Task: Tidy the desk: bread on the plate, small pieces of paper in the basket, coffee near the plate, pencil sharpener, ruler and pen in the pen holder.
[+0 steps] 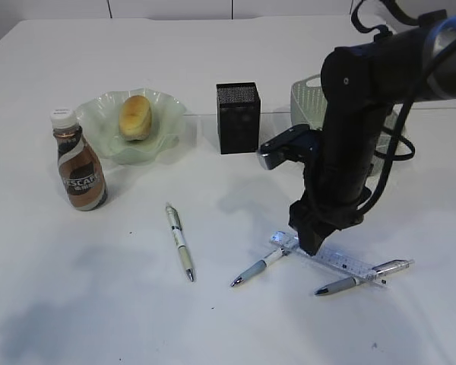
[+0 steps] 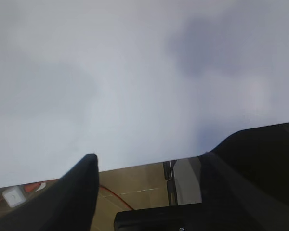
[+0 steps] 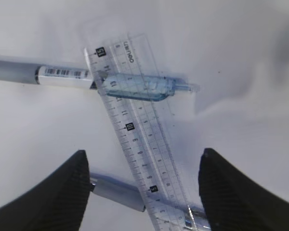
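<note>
Hovering low at the lower right of the exterior frame, the right gripper (image 3: pixel 142 192) has its fingers spread wide on either side of the ruler (image 3: pixel 137 134), holding nothing. The clear ruler lies across two pens on the desk (image 1: pixel 99 289), one pen (image 3: pixel 62 76) near its upper end and another pen (image 3: pixel 118 191) near its lower end. A third pen (image 1: pixel 179 242) lies apart at centre. The bread (image 1: pixel 135 115) sits on the plate (image 1: pixel 167 106) at upper left, the coffee (image 1: pixel 79 161) just beside it. The pen holder (image 1: pixel 238 118) stands at upper centre, the basket (image 1: pixel 304 99) behind the arm. The left gripper (image 2: pixel 149 192) sits open over bare tabletop.
</note>
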Controlling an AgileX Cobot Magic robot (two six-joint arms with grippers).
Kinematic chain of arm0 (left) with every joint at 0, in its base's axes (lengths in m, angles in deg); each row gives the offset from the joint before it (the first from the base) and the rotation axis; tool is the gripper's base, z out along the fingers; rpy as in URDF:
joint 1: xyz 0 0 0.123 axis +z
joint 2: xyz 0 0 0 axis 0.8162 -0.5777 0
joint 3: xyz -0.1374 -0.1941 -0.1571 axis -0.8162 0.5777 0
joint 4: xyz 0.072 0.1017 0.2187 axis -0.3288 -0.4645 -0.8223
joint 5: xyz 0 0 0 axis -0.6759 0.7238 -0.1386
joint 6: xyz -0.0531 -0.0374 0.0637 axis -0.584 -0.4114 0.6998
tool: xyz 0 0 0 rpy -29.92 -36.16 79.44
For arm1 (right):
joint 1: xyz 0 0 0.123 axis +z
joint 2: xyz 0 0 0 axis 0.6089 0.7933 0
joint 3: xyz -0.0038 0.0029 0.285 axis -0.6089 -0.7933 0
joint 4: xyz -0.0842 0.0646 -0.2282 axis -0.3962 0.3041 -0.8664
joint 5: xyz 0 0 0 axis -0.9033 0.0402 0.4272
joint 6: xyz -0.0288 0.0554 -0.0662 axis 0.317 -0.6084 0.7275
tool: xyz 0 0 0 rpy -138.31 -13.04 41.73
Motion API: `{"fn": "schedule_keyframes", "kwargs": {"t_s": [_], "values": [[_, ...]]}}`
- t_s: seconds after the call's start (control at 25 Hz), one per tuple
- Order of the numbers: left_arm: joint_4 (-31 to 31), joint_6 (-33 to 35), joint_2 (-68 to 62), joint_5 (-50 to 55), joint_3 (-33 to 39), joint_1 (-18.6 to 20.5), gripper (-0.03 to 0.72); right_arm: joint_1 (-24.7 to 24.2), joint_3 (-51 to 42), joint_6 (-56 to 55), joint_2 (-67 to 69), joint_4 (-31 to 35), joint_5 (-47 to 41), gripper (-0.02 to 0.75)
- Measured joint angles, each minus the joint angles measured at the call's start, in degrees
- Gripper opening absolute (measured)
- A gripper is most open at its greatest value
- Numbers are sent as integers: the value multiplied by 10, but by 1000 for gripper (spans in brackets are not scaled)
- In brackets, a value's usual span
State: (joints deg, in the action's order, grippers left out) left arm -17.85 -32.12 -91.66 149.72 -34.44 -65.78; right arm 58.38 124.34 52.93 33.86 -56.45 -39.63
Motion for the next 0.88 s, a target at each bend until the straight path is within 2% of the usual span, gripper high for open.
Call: {"fn": "schedule_keyframes", "kwargs": {"t_s": [0.24,0.88], "values": [[-1,0,0,0,0,0,466,0,-38,0,4,0,27,552],[-3,0,0,0,0,0,466,0,-40,0,28,-11,73,552]]}}
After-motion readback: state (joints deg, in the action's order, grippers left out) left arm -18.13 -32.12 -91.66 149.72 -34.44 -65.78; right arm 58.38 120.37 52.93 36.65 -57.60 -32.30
